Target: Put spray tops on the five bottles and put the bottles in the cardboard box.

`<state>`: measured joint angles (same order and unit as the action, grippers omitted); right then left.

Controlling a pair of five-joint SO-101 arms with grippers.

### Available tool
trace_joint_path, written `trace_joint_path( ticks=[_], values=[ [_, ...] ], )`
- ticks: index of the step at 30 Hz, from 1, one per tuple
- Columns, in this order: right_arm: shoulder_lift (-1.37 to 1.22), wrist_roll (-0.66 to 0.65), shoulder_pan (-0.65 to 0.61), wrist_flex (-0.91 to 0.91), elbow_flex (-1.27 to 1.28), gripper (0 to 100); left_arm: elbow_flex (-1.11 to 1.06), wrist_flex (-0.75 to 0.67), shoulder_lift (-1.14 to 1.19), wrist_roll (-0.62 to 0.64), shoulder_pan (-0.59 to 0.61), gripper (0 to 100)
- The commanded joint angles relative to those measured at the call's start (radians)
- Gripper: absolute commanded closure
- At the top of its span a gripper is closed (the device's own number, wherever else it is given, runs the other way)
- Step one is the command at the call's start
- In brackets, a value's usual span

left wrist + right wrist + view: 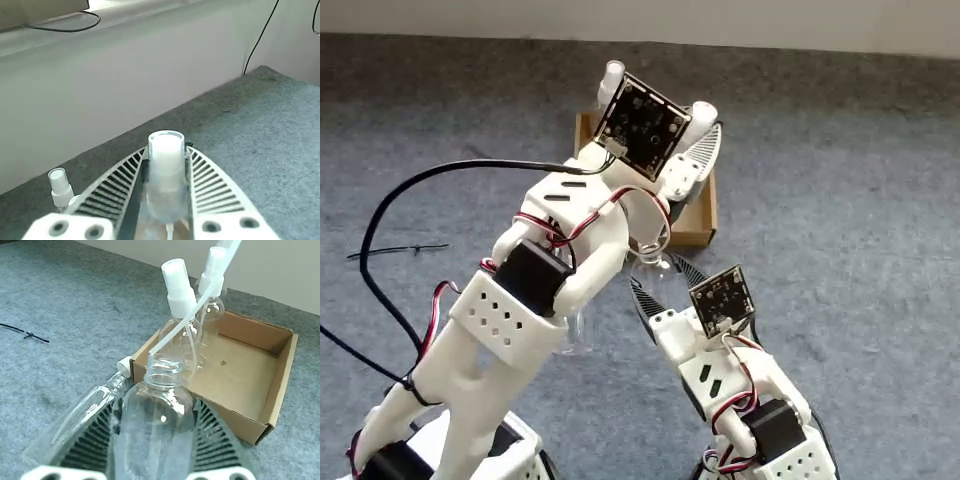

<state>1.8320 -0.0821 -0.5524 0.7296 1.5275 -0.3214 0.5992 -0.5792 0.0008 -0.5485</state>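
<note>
Right wrist view shows you 1 loose bottle (82, 412) lying on grey carpet (65, 305), neck toward the cardboard box (282, 380), then your right gripper (155, 415) clamped on an upright open-necked bottle (156, 435), a spray top's tube above it, and 2 capped bottles (182, 330) upright in the box, pale wall (280, 270) behind.

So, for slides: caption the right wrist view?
Right hand grips an uncapped bottle; two capped bottles stand in the cardboard box.

Most of the cardboard box (697, 227) is in plain sight; the open bottle (152, 430) has its base cropped.
</note>
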Motion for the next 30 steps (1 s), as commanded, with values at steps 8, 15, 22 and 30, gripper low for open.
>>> trace_joint_path(
  ticks=[8,15,22,30],
  values=[
    [0.01,0.012,-0.002,-0.004,-0.067,99.5,0.073,-0.02,0.001,0.0,-0.038,99],
    [0.01,0.012,-0.001,-0.004,-0.067,99.5,0.065,-0.015,0.001,0.0,-0.071,99],
    [0.01,0.012,0.001,-0.004,-0.071,99.5,0.062,-0.014,0.001,0.0,-0.07,99],
    [0.01,0.012,0.002,-0.004,-0.074,99.5,0.038,0.104,-0.008,-0.002,-0.033,99]
  ],
)
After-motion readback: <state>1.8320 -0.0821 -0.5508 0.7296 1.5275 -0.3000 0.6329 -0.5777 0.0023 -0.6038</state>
